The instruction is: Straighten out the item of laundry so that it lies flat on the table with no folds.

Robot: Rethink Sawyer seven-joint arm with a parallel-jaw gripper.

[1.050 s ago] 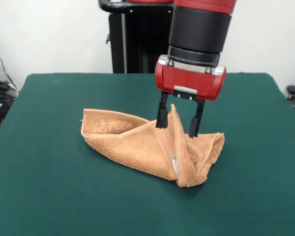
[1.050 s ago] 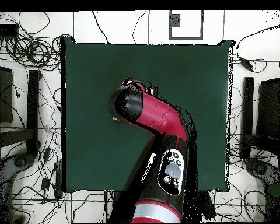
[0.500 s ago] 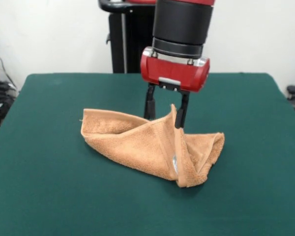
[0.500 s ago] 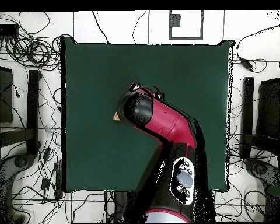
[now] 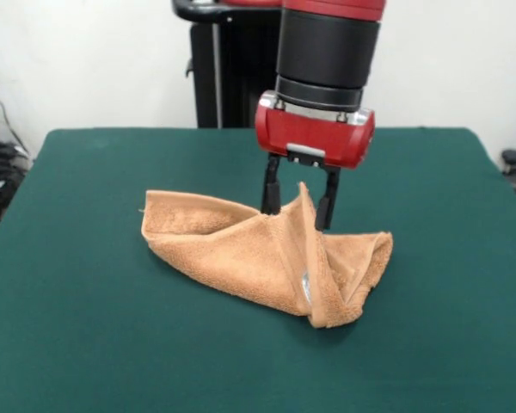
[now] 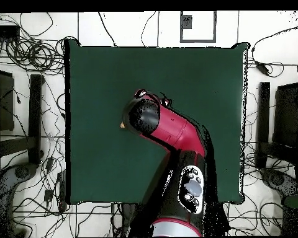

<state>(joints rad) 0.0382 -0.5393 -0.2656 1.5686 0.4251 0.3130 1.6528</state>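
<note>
The item of laundry, an orange-tan terry towel, lies crumpled in the middle of the green table. Its left part is a folded flap, and a ridge stands up to a peak at its right. A small pale tag shows on the near fold. My gripper hangs over that peak, open, with one finger on each side of the raised ridge. In the overhead view the red arm covers nearly all of the towel. Only a small orange corner peeks out over the table.
Bare green cloth surrounds the towel on all sides. Black stands and tangled cables lie on the floor around the table's edges.
My gripper shifted slightly left and up, then came back right and a little lower, still straddling the peak. The towel has kept its shape.
</note>
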